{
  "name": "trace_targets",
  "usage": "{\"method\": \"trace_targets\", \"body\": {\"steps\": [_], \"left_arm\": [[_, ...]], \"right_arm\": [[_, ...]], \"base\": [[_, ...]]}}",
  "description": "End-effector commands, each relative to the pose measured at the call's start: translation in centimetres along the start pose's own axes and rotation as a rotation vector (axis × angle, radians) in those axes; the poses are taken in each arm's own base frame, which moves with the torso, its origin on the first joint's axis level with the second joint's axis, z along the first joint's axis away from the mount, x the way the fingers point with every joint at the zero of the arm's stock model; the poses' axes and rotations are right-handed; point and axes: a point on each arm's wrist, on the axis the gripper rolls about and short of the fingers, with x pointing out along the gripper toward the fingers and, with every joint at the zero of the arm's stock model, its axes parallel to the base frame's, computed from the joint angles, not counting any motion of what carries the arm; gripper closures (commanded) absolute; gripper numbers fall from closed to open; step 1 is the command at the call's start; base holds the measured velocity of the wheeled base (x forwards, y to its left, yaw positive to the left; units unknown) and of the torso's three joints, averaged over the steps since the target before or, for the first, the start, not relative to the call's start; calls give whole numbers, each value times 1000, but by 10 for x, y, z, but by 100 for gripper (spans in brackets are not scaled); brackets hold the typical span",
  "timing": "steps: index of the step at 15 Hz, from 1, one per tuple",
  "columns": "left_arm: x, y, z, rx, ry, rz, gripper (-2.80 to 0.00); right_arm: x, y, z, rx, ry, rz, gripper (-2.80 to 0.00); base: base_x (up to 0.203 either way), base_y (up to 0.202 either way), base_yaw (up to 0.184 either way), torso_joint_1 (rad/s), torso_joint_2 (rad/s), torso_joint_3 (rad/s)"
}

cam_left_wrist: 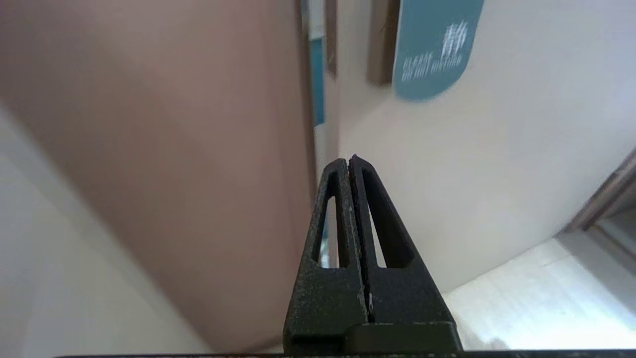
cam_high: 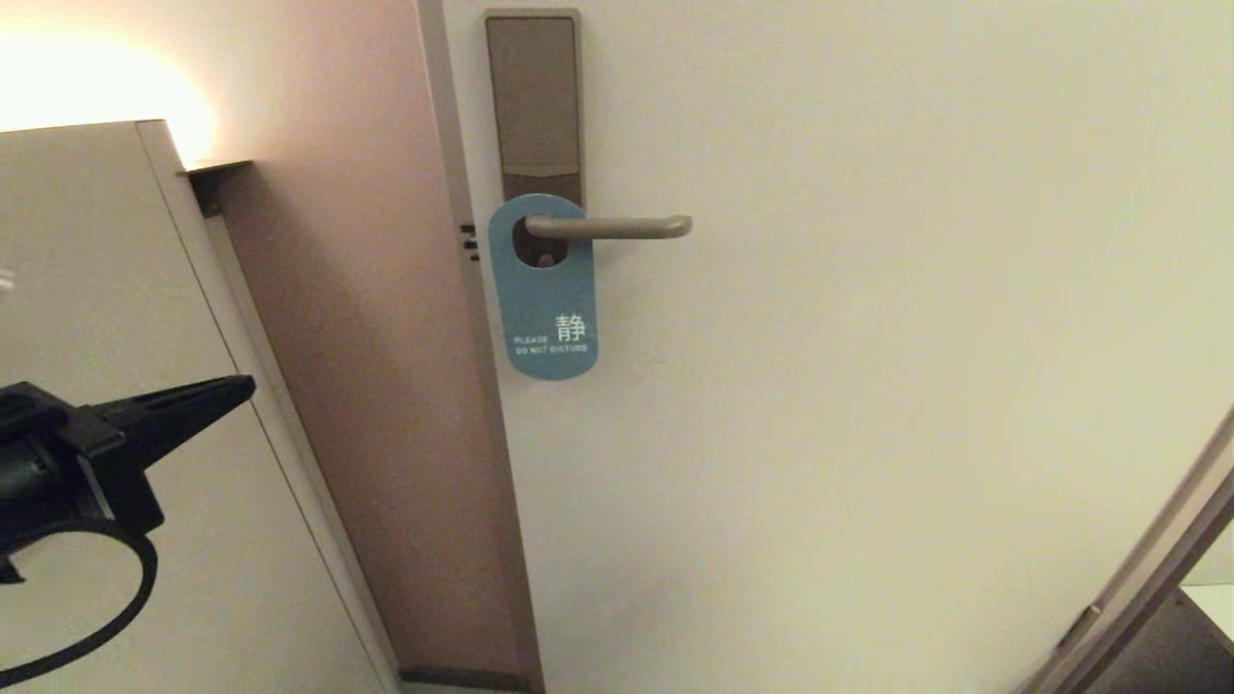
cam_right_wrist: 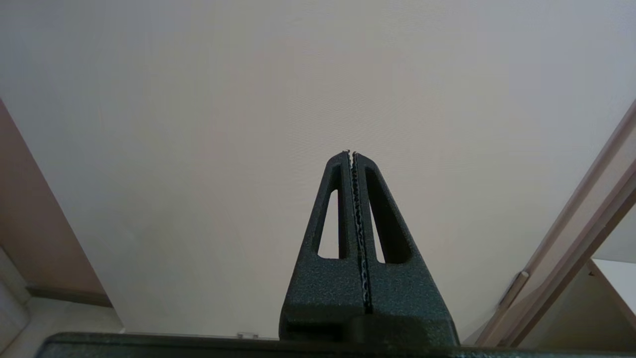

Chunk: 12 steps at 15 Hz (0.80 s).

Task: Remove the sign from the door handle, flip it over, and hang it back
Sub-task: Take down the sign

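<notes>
Left gripper [cam_high: 241, 387] nearest, low at the left of the head view, fingers clenched together on nothing, tips aimed up and toward the door. In the left wrist view the left gripper [cam_left_wrist: 350, 160] shows both fingers pressed flat, no gap, nothing between them. Right gripper [cam_right_wrist: 351, 154] out of the head view; its own wrist view shows the fingers clenched too, empty, facing plain door [cam_right_wrist: 248, 124].

Beyond the left fingertips, well apart, above and to the right: the sign [cam_high: 545, 294], teal-blue side out, "DO NOT DISTURB" text at its lower end. Sign hangs by its hole on the door handle [cam_high: 612, 227], handle level, rounded end pointing right. Handle sits on the brown lock plate [cam_high: 533, 96]. Sign hangs flat against the door [cam_high: 868, 386], just beside the door's edge. Sign's lower end also visible in the left wrist view [cam_left_wrist: 432, 54], ahead of the fingertips.
</notes>
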Motion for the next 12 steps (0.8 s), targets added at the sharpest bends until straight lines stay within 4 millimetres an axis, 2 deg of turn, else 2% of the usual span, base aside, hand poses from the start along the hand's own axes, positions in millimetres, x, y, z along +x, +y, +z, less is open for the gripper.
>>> {"method": "trace_targets", "body": {"steps": [1, 4, 8, 10, 12], "left_arm": [[24, 8, -4, -13, 30, -23, 0], [53, 17, 6, -2, -6, -112, 0], [88, 18, 2, 17, -24, -182, 0], [104, 12, -4, 32, -47, -221, 0], [111, 1, -10, 36, -36, -264, 0]], "right_arm": [[0, 0, 0, 1, 0, 0, 0], [0, 0, 0, 0, 0, 0, 0], [0, 0, 0, 0, 0, 0, 0], [0, 0, 0, 0, 0, 0, 0], [0, 0, 0, 0, 0, 0, 0]], "base": [[0, 0, 0, 0, 0, 0], [0, 0, 0, 0, 0, 0], [0, 0, 0, 0, 0, 0], [0, 0, 0, 0, 0, 0], [0, 0, 0, 0, 0, 0]]}}
